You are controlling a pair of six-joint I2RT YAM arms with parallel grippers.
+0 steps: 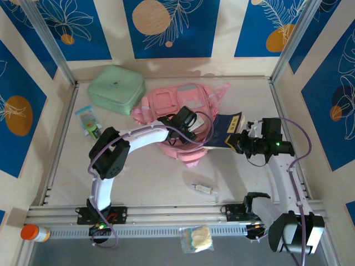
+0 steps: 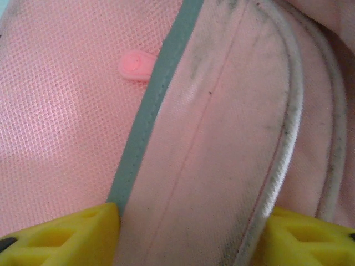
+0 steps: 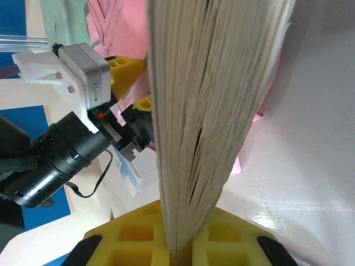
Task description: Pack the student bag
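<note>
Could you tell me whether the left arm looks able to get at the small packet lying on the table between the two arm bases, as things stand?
Probably not right now: the left claw is closing on the student bag fabric, so it would have to leave that first. Otherwise the small packet lies unobstructed on the table.

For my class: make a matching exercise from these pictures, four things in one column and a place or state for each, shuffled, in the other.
Things:
1. student bag
2. book
3. mint-green case
4. orange-capped bottle

Places or states:
A. on the near rail, left corner
B. held in the right tool
C. far left of the table
D. fabric between the left tool's fingers

Pairs: 1-D, 2-B, 3-C, 4-A
</note>
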